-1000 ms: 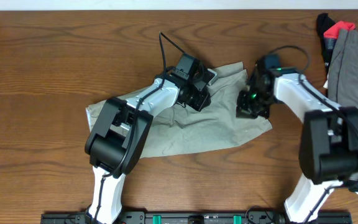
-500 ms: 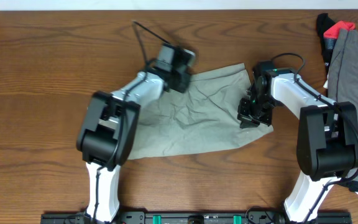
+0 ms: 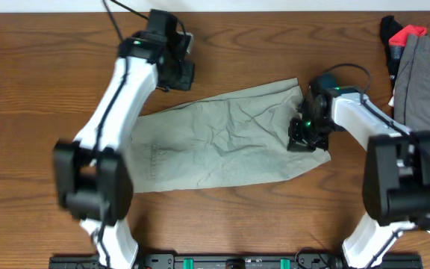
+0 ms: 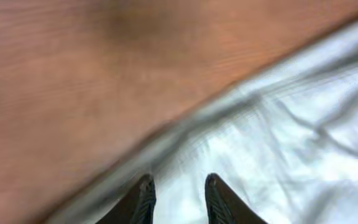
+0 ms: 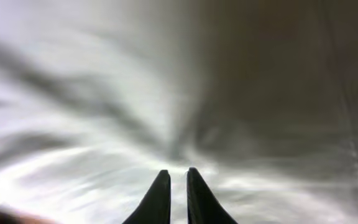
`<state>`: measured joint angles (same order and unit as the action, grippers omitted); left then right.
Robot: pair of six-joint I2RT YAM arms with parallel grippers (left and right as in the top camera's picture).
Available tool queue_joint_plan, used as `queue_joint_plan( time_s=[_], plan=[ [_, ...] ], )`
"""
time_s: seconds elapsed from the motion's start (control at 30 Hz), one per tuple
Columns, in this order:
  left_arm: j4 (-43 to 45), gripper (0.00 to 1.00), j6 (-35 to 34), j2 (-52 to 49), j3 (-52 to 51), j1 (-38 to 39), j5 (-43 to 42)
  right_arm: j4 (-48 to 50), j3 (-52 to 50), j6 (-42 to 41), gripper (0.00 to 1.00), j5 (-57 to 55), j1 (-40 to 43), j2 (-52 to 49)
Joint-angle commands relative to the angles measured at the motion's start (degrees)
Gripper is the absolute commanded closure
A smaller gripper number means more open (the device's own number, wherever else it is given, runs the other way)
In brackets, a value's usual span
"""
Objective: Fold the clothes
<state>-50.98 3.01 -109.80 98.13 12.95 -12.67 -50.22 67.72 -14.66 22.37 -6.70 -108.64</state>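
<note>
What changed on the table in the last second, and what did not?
The left gripper swept from the middle of the shorts up-left to their far edge, open now; the shorts lie flatter. The right gripper stayed at their right edge; the grey garment did not move.

Shorts [image 3: 222, 146]: spread on table [image 3: 36, 112], centre. My left gripper [image 3: 181, 76]: by their far-left edge. My right gripper [image 3: 303, 138]: on their right end. Second garment [image 3: 424, 90]: right edge. Bunched cloth [image 3: 400, 33]: far right corner, touching it.
</note>
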Motion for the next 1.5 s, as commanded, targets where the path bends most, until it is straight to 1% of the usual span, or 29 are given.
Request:
queue_joint_plan(
  time_s=[0.0,0.07,0.13,0.2,0.3,0.37,0.5,0.63,0.67,0.73,0.87,1.03,1.1,1.2,1.27,1.37,1.47],
  plan=[
    [-5.79,0.73,-0.04,3.89,0.48,-0.04,0.28,2.64,0.55,5.49,0.90,12.46,0.28,10.60],
    [-8.63,0.74,0.83,3.89,-0.70,-0.04,0.28,3.67,0.55,4.63,0.90,14.86,-0.72,14.14],
    [-9.64,0.74,2.27,3.43,-3.34,-0.07,0.28,4.28,0.52,4.00,0.89,15.85,-2.95,16.48],
    [-8.98,0.75,2.67,3.23,-6.78,-0.26,0.26,5.11,0.52,4.00,0.88,16.09,-6.40,17.09],
    [-4.94,0.75,2.73,3.19,-13.29,-1.07,0.26,7.87,0.46,4.00,0.87,14.40,-12.81,15.82],
    [-1.11,0.75,2.71,3.19,-17.66,-1.92,0.24,11.13,0.46,3.87,0.86,13.86,-17.27,13.62],
    [5.53,0.74,2.47,3.17,-24.24,-3.91,-0.55,17.81,0.46,-0.22,0.87,13.46,-24.11,6.86],
    [11.45,0.73,2.51,3.06,-28.70,-5.51,-1.20,22.91,0.46,-3.02,0.89,14.14,-28.20,-0.02],
    [13.03,0.70,2.54,3.04,-29.99,-5.84,-1.20,23.91,0.46,-3.74,0.90,14.08,-29.03,-1.70],
    [15.87,0.69,2.54,2.80,-32.24,-6.38,-1.20,24.79,0.46,-5.07,0.91,13.99,-30.08,-4.79],
    [22.47,0.69,2.99,2.58,-36.74,-7.52,-1.03,21.24,0.46,-7.80,0.93,9.05,-30.25,-8.13],
    [29.88,0.68,2.95,2.58,-38.45,-10.29,2.69,11.41,0.46,-8.28,0.93,1.95,-29.86,-8.48],
    [32.94,0.65,2.91,2.58,-38.45,-12.13,2.89,8.15,0.46,-8.52,0.93,-0.52,-29.73,-8.48],
    [36.22,0.61,1.62,2.58,-38.01,-15.45,2.84,5.92,0.46,-8.52,0.93,-1.16,-29.42,-8.48],
    [36.41,0.59,1.60,2.58,-36.94,-17.49,2.84,5.18,0.46,-8.55,0.93,-1.16,-29.20,-8.48],
    [32.79,0.58,0.17,2.86,-33.48,-20.83,2.71,4.96,0.48,-8.70,0.93,-1.14,-29.20,-8.48],
    [24.13,0.58,-1.03,4.09,-28.11,-23.98,-0.81,5.09,0.50,-8.68,0.91,-0.92,-28.94,-8.39]
  ],
)
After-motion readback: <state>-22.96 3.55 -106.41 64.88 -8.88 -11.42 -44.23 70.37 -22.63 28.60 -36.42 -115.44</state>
